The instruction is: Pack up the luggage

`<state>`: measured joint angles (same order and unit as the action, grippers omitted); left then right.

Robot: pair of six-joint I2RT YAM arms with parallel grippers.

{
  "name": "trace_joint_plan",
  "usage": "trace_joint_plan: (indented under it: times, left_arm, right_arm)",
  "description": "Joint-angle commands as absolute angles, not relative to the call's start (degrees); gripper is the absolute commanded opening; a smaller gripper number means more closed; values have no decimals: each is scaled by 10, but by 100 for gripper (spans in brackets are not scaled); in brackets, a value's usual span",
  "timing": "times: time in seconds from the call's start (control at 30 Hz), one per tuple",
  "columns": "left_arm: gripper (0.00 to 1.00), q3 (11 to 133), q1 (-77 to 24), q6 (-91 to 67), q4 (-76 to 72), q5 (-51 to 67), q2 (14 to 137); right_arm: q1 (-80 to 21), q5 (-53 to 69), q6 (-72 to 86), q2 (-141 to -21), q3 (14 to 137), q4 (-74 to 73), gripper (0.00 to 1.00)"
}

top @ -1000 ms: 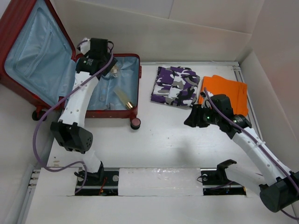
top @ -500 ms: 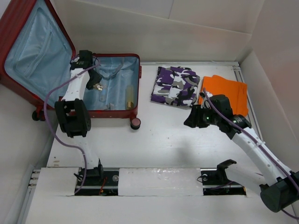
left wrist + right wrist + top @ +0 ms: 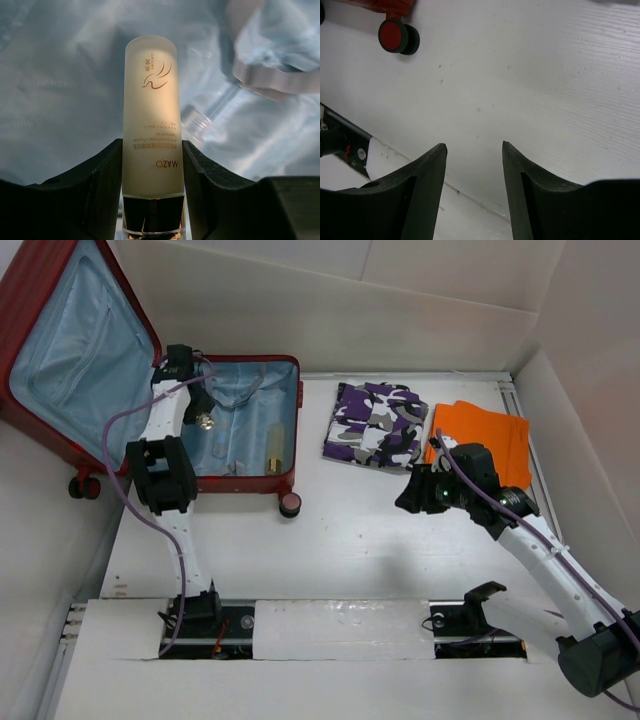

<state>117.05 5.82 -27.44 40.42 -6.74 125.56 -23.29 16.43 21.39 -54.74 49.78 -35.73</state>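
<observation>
Here right fingers (image 3: 427, 172) hang parted above table (image 3: 545, 75), clear of luggage (image 3: 297, 430) rim.

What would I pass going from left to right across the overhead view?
suitcase lid → bottle → camouflage cloth → orange cloth

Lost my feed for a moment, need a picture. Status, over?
Left gripper inside luggage, frosted bottle between its fingers, grip unconfirmed. Right gripper open, empty, above table. Luggage open; camo garment, orange garment outside it.
</observation>
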Motion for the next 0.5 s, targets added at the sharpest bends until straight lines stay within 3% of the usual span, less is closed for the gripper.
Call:
trace_joint_plan:
  times: [0.0, 0.13, 0.3, 0.47]
  left_arm:
    - [0, 1207, 70, -252, 382, -69, 1263]
    - [0, 1212, 70, -252, 402, -109, 1288]
    - [10, 1212, 70, -264, 423, -152, 1303]
    - [29, 1205, 70, -276, 436, -190, 1308]
  right_arm:
    - [-236, 151, 212, -543, 507, -357, 55]
    - [-236, 140, 218, -554, 502, -346, 55]
    - [-236, 127, 223, -565, 502, -341, 55]
    - [-236, 127, 235, -576, 502, -329, 55]
